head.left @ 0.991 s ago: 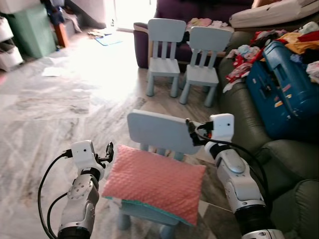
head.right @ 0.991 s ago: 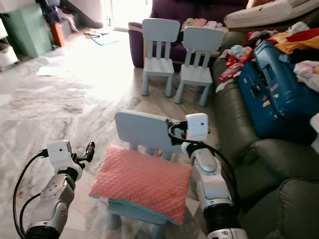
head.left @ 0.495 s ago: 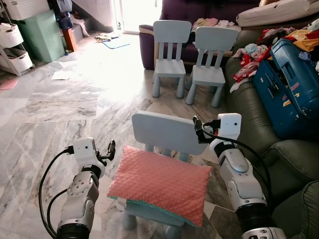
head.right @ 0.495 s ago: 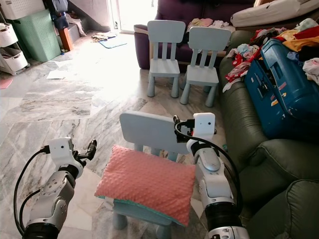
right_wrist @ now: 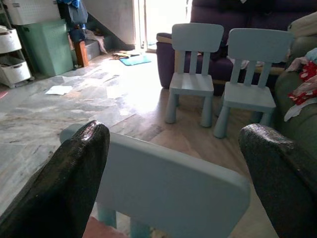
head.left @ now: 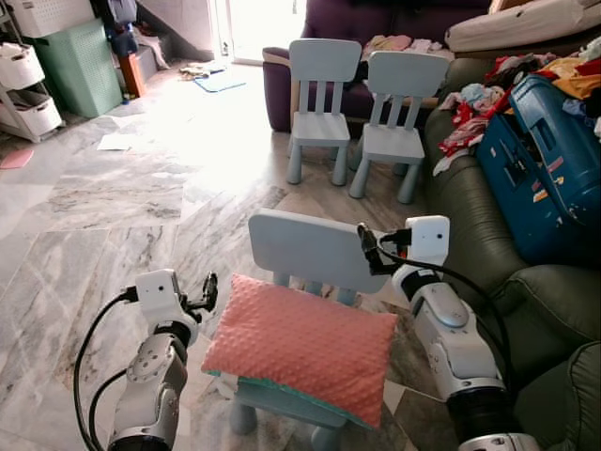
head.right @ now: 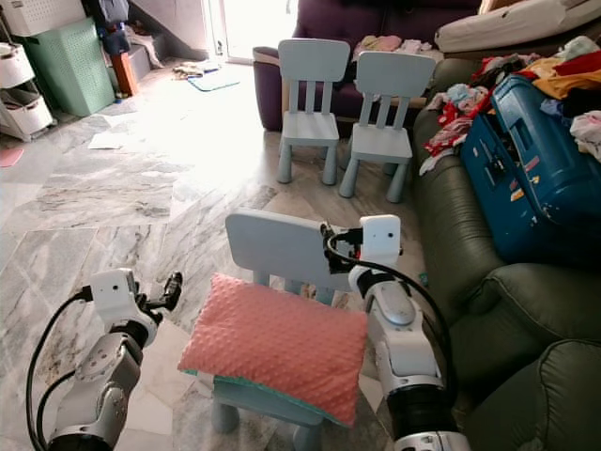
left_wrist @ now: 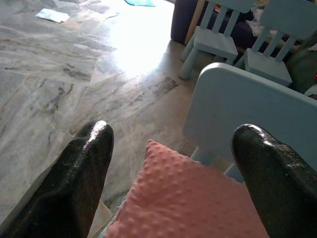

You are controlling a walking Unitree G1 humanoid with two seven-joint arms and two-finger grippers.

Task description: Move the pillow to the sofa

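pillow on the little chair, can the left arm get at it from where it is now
Probably yes. The left pincer is open beside the near corner of the pink pillow, and the left wrist view shows that corner between its fingers with nothing in between. The chair's backrest stands behind the pillow, out of the path.

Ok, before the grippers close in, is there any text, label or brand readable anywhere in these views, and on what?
No readable text.
Blue suitcase on the green sofa: small stickers, too small and blurred to read.
Sheet of paper on the floor: nothing legible.
Pink pillow and small blue chair: no label or print visible.
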